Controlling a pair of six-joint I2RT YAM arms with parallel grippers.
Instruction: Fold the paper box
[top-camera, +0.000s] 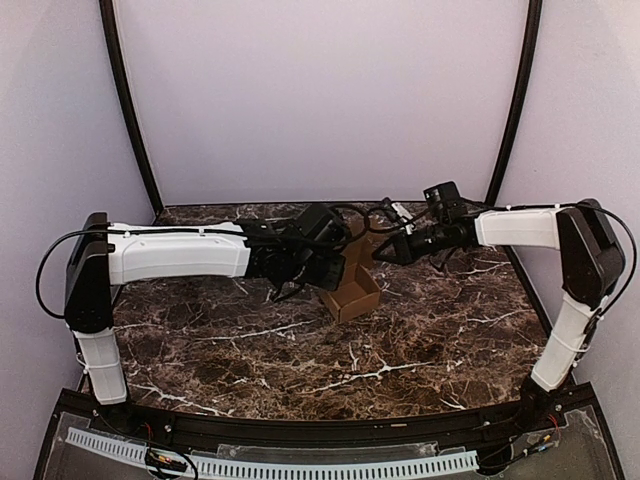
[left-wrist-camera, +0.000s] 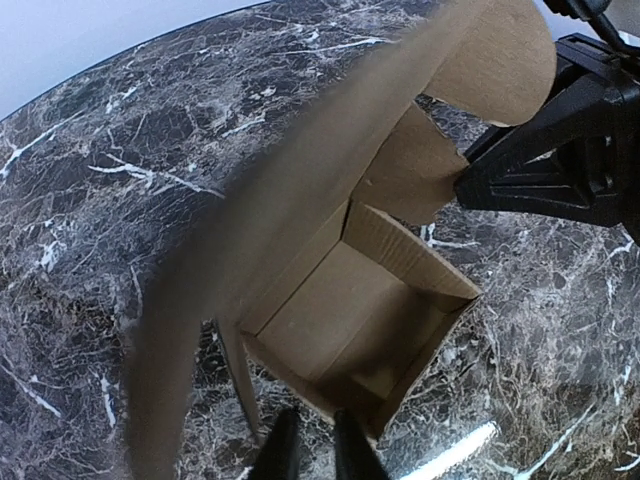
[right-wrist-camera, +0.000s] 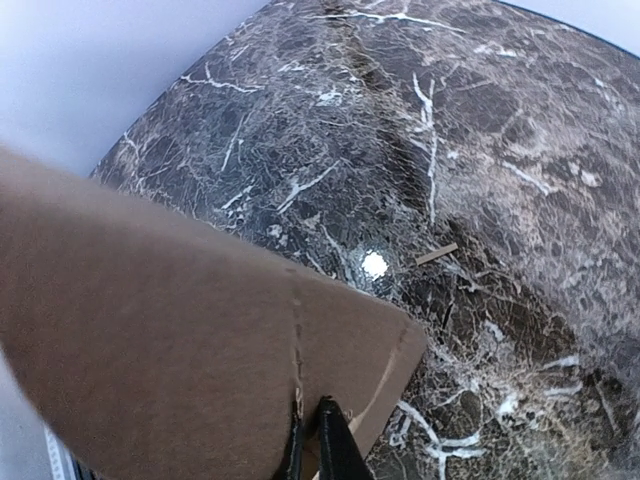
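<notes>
Left claw (left-wrist-camera: 314, 450) is squeezed down narrow and looks to be just outside the near wall (left-wrist-camera: 300, 385) of the box (top-camera: 352, 292). That's right at the bottom edge of its own camera though, so I'm only fairly sure of that. Right claw (right-wrist-camera: 318, 440) is narrow too, clamped on the edge of a flap (right-wrist-camera: 200, 340). In the left wrist view its tips sit against the flap with the rounded end, on the far side of the box.

The box sits on the table (top-camera: 230, 350) around mid-width, towards the back, open side up, with both arms meeting over it. The tray part looks formed. A long lid panel (left-wrist-camera: 260, 250) stands across the left camera, too blurred to read.

Handling-wise, my guess: thin brown cardboard that weighs next to nothing, stiff across a panel but floppy at every crease. It'll probably skate on that glossy marble, so one claw has to anchor the wall while the other swings the flap. I'd take hold on a panel edge close to the crease, not out at the tab tip, and go easy on the squeeze, since it dents.
</notes>
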